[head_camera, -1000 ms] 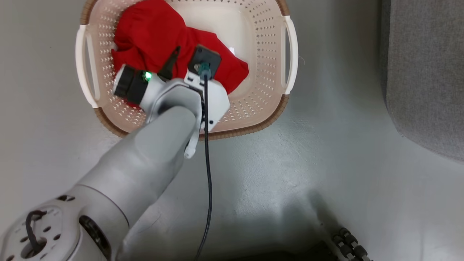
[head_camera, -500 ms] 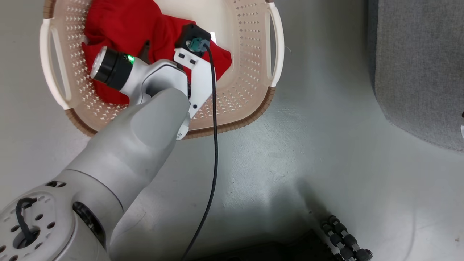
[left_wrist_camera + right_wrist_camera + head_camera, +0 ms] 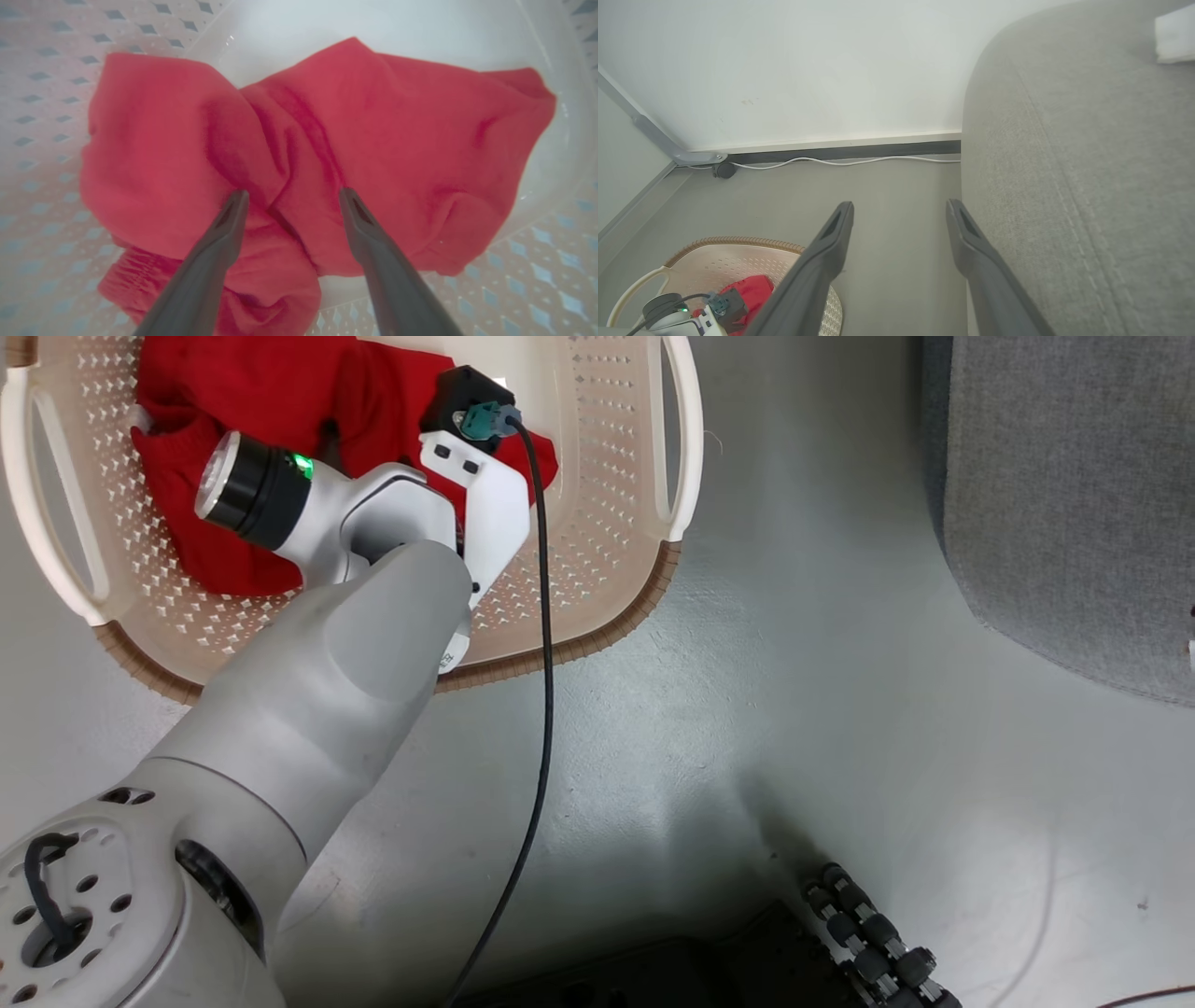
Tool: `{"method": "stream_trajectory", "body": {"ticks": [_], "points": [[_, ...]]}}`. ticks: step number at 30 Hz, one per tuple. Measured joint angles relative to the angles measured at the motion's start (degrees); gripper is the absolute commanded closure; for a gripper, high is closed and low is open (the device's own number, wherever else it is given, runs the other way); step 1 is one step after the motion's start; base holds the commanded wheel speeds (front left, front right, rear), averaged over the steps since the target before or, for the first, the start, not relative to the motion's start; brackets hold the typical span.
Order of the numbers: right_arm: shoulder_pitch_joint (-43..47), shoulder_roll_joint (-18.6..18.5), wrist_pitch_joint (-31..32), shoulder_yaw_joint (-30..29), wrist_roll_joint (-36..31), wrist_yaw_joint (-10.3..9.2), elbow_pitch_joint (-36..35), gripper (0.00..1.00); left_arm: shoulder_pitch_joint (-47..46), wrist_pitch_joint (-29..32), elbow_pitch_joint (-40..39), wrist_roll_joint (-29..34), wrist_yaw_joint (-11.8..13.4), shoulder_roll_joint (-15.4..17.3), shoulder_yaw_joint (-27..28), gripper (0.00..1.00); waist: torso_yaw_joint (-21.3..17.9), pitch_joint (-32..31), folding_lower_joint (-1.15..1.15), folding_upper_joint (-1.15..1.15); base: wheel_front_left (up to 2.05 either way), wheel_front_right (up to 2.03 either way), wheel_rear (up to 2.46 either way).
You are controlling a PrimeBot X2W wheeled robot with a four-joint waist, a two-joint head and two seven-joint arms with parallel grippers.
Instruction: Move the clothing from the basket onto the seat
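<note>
Crumpled red clothing (image 3: 252, 401) lies in the cream basket (image 3: 607, 513) at the head view's top left. My left arm reaches down into the basket over it. In the left wrist view the left gripper (image 3: 292, 198) is open, its two dark fingertips straddling a fold of the red clothing (image 3: 373, 130), at or just above the cloth. The right gripper (image 3: 900, 210) is open and empty in the right wrist view, held in the air beside the grey seat (image 3: 1087, 186). That seat (image 3: 1074, 504) fills the head view's upper right corner.
A black cable (image 3: 537, 709) runs from the left wrist down across the grey floor. The robot's dark base with rollers (image 3: 859, 943) sits at the bottom edge. A white wall, skirting and a white cord (image 3: 831, 161) lie beyond the basket (image 3: 738, 261). A white thing (image 3: 1176, 32) rests on the seat.
The head camera has shifted, so the basket slides left and up in the picture. My left wrist has sunk lower and further into the basket over the red clothing.
</note>
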Motion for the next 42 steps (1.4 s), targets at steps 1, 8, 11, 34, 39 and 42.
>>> {"method": "stream_trajectory", "body": {"ticks": [1,8,11,34,39,42], "points": [[-0.1,0.1,0.0,0.0,0.1,0.00,0.0,0.00,0.0,0.3,0.4,0.0,0.2,0.0,0.0,0.00,-0.2,0.1,0.00,0.00,0.00,0.00,0.00],[-0.2,0.6,0.0,-0.3,0.4,0.01,-0.5,0.00,-0.5,0.0,1.9,0.2,1.2,0.1,0.0,0.00,-1.0,0.9,0.00,0.00,0.00,0.00,0.00],[-0.2,0.6,0.0,-0.6,0.6,0.01,-0.7,0.00,-0.5,-0.6,2.1,0.5,1.2,0.1,0.0,0.00,-0.8,1.0,0.00,0.00,0.00,0.00,0.00],[0.3,0.5,0.0,-2.1,1.6,0.01,0.8,0.00,3.0,-8.0,-0.6,-5.1,2.4,0.0,0.0,1.00,0.6,-3.8,0.00,0.00,0.00,0.00,0.00],[1.1,0.1,0.0,-2.1,1.6,0.01,1.3,0.00,5.3,-11.1,-2.7,-6.4,2.4,0.0,0.0,1.00,1.3,-7.0,0.00,0.00,0.00,0.00,0.00],[1.3,-0.2,0.0,-2.2,1.5,0.01,1.5,0.00,6.6,-13.5,-3.6,-8.0,2.4,0.0,0.0,1.00,1.7,-9.1,0.00,0.00,0.00,0.00,0.00]]}}
